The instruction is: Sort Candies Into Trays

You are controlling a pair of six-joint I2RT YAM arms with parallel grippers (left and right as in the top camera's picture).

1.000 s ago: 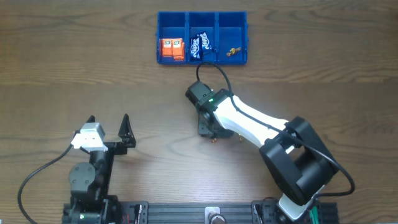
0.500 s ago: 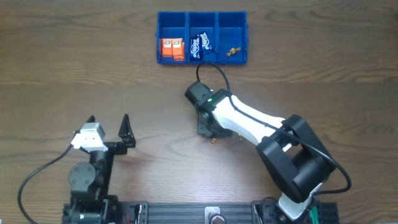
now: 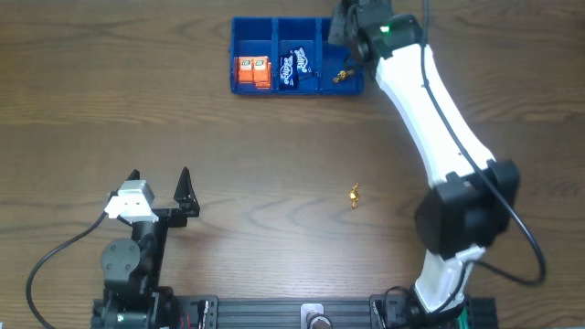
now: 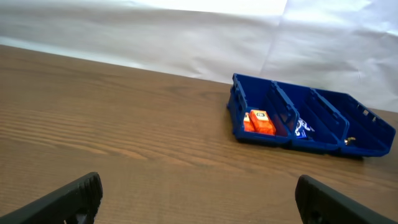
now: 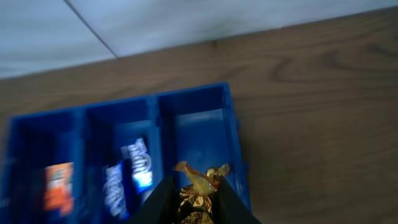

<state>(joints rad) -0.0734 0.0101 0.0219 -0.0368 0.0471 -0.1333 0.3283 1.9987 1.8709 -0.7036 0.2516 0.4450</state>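
Gold-wrapped candy (image 5: 198,183) is clamped in the right pincer (image 5: 196,202), poised over the rightmost of 3 compartments in the blue tray (image 5: 186,92) by the desk's (image 3: 110,110) far edge, so a straight drop looks right. Another gold candy (image 3: 355,195) lies mid-desk, nearer the right arm. The left pincer (image 3: 160,180) gapes wide, empty.

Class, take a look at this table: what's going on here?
The right tool holds a gold candy over the right compartment of the blue tray, where a second gold candy lies. Orange candies sit in the left compartment and blue candies in the middle. A loose gold candy lies on the table. The left tool rests open near its base.
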